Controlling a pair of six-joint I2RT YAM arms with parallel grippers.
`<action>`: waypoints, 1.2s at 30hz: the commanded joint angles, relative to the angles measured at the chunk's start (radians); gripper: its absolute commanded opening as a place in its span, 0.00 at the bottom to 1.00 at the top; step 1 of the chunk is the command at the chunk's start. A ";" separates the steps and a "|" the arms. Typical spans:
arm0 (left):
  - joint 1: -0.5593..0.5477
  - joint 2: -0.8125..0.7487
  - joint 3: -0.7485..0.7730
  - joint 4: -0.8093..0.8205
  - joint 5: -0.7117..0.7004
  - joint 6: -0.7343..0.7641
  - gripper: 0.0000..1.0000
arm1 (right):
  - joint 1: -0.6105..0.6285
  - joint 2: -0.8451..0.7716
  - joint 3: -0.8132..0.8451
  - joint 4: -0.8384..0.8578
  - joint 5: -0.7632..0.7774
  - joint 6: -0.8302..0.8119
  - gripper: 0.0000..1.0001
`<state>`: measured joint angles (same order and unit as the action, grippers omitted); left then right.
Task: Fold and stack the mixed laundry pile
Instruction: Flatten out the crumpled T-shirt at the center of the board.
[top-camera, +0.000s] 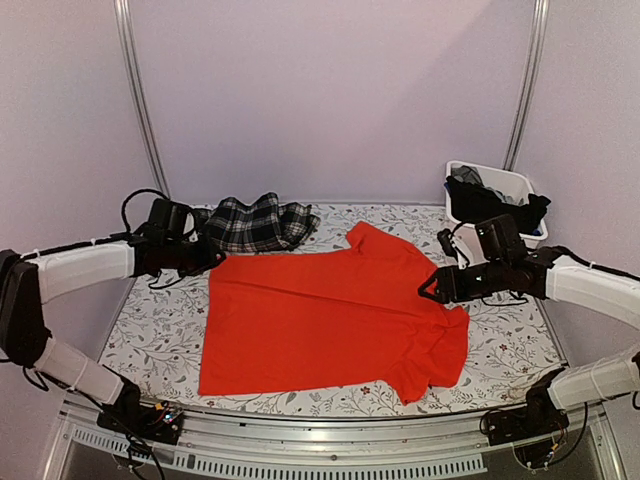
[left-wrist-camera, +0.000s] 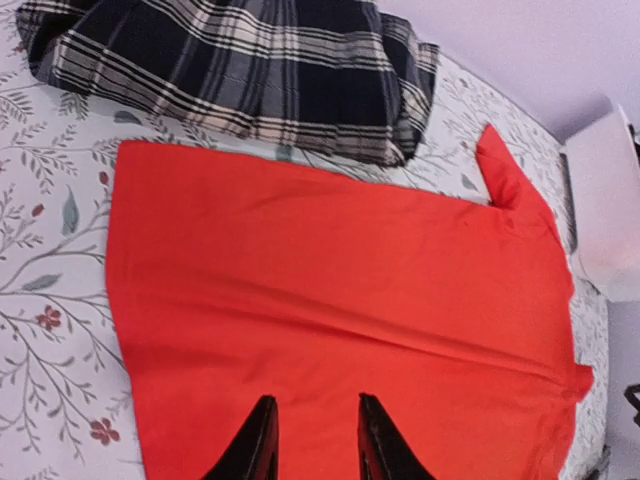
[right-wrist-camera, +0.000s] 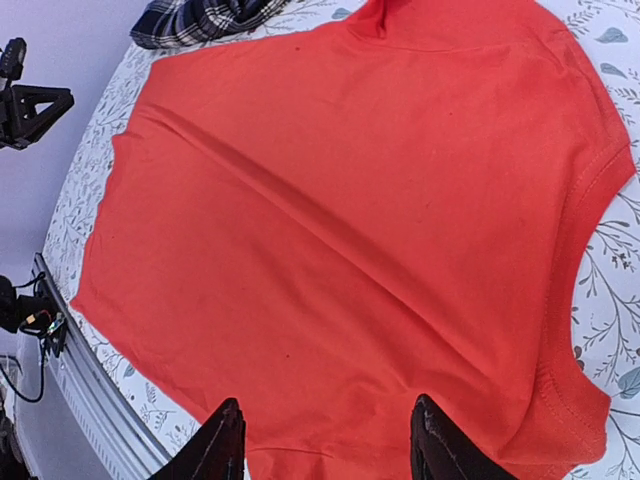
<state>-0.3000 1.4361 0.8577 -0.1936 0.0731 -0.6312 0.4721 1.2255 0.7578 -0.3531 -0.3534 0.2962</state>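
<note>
A bright orange-red T-shirt (top-camera: 320, 320) (left-wrist-camera: 330, 280) (right-wrist-camera: 360, 220) lies spread flat across the middle of the floral tablecloth. A black-and-white plaid garment (top-camera: 255, 222) (left-wrist-camera: 250, 70) sits bunched at the back left, just beyond the shirt's far edge. Dark garments (top-camera: 490, 205) fill the white bin. My left gripper (top-camera: 212, 258) (left-wrist-camera: 316, 400) hovers open at the shirt's left edge with nothing between its fingers. My right gripper (top-camera: 432, 288) (right-wrist-camera: 327, 403) stands open above the shirt's right side, near the sleeve, and holds nothing.
The white plastic bin (top-camera: 520, 185) (left-wrist-camera: 605, 210) stands at the back right corner. Bare floral tablecloth (top-camera: 150, 330) shows left and right of the shirt. A metal rail (top-camera: 320, 425) runs along the table's near edge, and purple walls close in the back and sides.
</note>
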 joint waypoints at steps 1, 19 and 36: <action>-0.147 -0.167 -0.161 -0.108 0.063 -0.127 0.27 | 0.071 -0.050 -0.072 -0.068 -0.074 0.040 0.53; -0.468 -0.271 -0.472 -0.397 -0.031 -0.627 0.00 | 0.385 0.092 -0.328 0.145 -0.087 0.272 0.49; -0.384 -0.588 -0.303 -0.713 -0.104 -0.594 0.24 | 0.531 -0.159 -0.232 -0.118 0.042 0.419 0.54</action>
<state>-0.6613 0.9043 0.5797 -0.8070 -0.0708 -1.1831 0.9970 1.1725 0.5266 -0.3218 -0.3721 0.6559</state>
